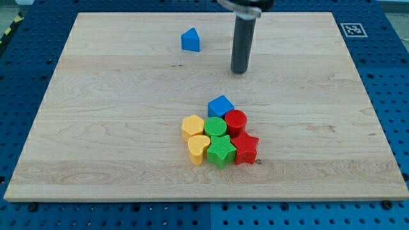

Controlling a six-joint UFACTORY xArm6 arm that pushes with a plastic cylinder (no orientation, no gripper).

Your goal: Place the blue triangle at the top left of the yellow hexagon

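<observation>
The blue triangle [190, 40] sits alone near the view's top, left of centre. The yellow hexagon [192, 126] is at the left of a tight cluster below the board's middle. My tip [239, 70] rests on the board to the right of and slightly below the blue triangle, apart from it, and well above the cluster. The rod rises from the tip to the view's top edge.
The cluster holds a blue cube [220, 106], green cylinder [215, 126], red cylinder [236, 121], yellow heart [199, 149], green star [221, 151] and red star [245, 148]. The wooden board [96, 128] lies on a blue perforated table.
</observation>
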